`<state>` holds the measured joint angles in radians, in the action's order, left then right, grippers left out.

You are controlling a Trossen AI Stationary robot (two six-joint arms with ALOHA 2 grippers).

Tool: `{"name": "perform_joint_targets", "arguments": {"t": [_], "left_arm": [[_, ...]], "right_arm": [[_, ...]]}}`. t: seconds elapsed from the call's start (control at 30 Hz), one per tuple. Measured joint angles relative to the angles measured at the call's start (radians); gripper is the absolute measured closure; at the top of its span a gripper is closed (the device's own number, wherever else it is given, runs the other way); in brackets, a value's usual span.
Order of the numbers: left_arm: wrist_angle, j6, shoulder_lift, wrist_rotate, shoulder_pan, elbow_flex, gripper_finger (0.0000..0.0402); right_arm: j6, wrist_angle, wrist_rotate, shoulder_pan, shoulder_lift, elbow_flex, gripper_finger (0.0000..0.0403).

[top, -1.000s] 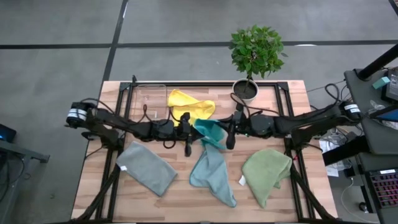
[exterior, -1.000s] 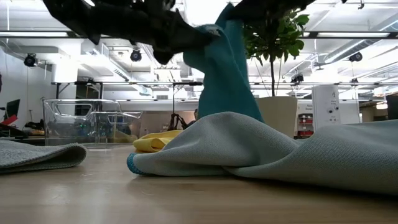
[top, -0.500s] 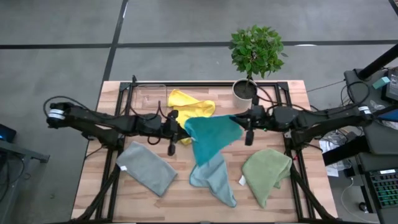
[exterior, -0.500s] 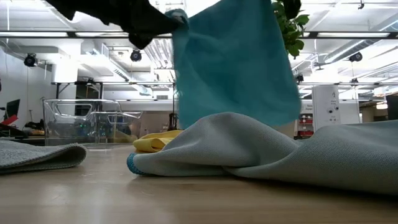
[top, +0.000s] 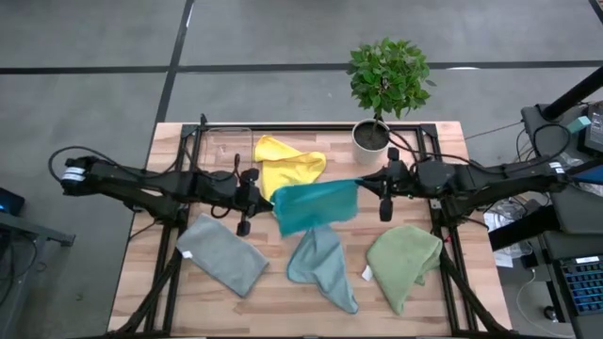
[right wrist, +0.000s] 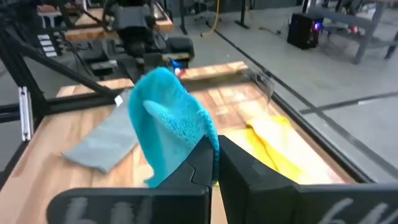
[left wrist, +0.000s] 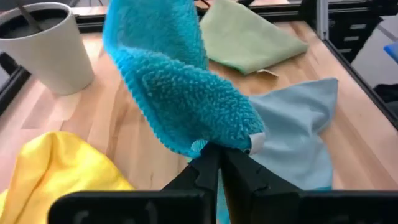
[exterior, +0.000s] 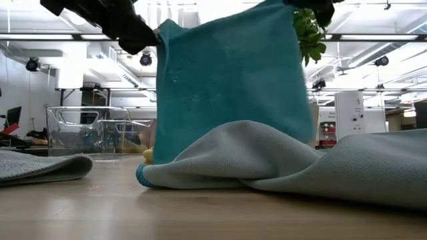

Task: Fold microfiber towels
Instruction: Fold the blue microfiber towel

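Observation:
The teal towel (top: 316,204) hangs spread between my two grippers above the table's middle. My left gripper (top: 256,196) is shut on its left top corner, my right gripper (top: 373,185) on its right top corner. The yellow towel (top: 287,162) lies at the far middle. The light blue towel (top: 323,266) lies crumpled near the front, under the teal one. The grey towel (top: 222,254) lies at the front left and the olive green towel (top: 403,260) at the front right. My left gripper pinches the teal towel's corner (left wrist: 214,144) between its two fingers, beside the white tag (left wrist: 257,142), coming level from the table's left. The towel hangs below, clear of the table. My right gripper pinches the opposite top corner (right wrist: 202,144) between its two fingers, level from the table's right. The top edge runs stretched between both grippers.
A clear plastic bin (top: 224,151) stands at the far left. A potted plant in a white pot (top: 374,135) stands at the far edge, just right of the middle. Bare wood shows along the table's front edge.
My two grippers have moved apart, the left toward the table's left edge and the right toward its right edge. The teal towel, bunched and hanging narrow a second ago, has been spread out wide and hangs as a flat sheet between them.

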<state>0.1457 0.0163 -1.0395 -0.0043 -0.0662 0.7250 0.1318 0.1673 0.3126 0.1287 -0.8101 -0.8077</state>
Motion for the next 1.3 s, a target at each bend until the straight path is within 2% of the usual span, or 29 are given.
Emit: {"name": "perform_joint_targets", "arguments": {"t": [0.17,0.27,0.53,0.67,0.87,1.03,1.3], "left_arm": [[0.008,-0.015,-0.027,0.001,0.0,-0.001,0.0401],[0.034,-0.075,-0.03,0.009,0.001,-0.001,0.0401],[0.049,-0.108,-0.036,0.021,0.002,-0.013,0.0401],[0.047,-0.116,-0.074,0.026,0.002,-0.018,0.0401],[-0.023,-0.13,-0.198,0.069,0.002,-0.019,0.04],[-0.075,-0.169,-0.322,0.128,0.001,-0.019,0.0362],[-0.191,-0.195,-0.488,0.131,0.001,-0.018,0.0267]], "right_arm": [[0.011,0.009,0.002,0.0,-0.045,0.007,0.0394],[0.024,0.015,0.002,0.0,-0.056,0.007,0.0394],[0.077,0.125,-0.002,0.024,-0.057,0.011,0.0394],[0.115,0.191,-0.006,0.062,-0.072,0.026,0.0394],[0.138,0.233,-0.023,0.122,-0.127,0.046,0.0394],[0.146,0.263,-0.033,0.167,-0.197,0.048,0.0394],[0.15,0.274,-0.034,0.203,-0.302,0.049,0.0394]]}}
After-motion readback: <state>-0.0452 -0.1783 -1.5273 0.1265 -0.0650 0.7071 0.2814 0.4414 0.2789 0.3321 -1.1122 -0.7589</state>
